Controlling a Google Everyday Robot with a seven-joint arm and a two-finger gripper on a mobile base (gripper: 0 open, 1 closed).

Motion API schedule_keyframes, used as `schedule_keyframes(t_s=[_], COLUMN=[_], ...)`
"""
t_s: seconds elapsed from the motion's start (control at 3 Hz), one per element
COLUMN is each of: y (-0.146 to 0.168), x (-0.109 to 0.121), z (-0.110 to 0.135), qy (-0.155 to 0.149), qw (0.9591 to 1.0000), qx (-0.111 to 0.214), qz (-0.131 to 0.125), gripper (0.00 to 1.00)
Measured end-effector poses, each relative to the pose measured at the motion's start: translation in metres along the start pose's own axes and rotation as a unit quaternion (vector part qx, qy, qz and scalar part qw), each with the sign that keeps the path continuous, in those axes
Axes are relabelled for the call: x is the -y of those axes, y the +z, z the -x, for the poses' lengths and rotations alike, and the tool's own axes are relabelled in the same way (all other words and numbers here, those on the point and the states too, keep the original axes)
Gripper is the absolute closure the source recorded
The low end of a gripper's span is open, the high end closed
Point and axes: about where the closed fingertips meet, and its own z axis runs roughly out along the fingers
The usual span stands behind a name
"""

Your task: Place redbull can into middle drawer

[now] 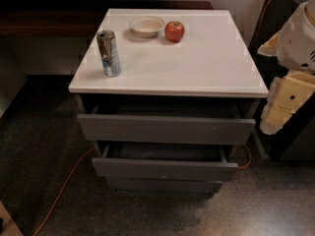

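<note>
- Standing upright near bench (197, 68) front-left corner: redbull can (109, 53).
- Below bench top: middle drawer (165, 169), pulled partly out.
- Right of bench: gripper (287, 102), clear of it; fingers wide apart.
</note>
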Motion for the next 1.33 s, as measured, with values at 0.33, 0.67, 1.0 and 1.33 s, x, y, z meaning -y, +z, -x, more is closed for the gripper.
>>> schedule_keyframes(t_s=[0.33, 0.67, 1.0, 1.33], y=[0.013, 0.04, 0.075, 0.125], x=[-0.013, -0.036, -0.062, -0.088], z=[0.009, 0.016, 0.021, 0.023], qy=[-0.008, -0.017, -0.022, -0.028], qw=[0.9999, 0.9992, 0.9977, 0.9953], qx=[0.011, 0.027, 0.041, 0.066], qz=[0.004, 0.022, 0.048, 0.065], gripper=[0.0, 0.0, 0.0, 0.0])
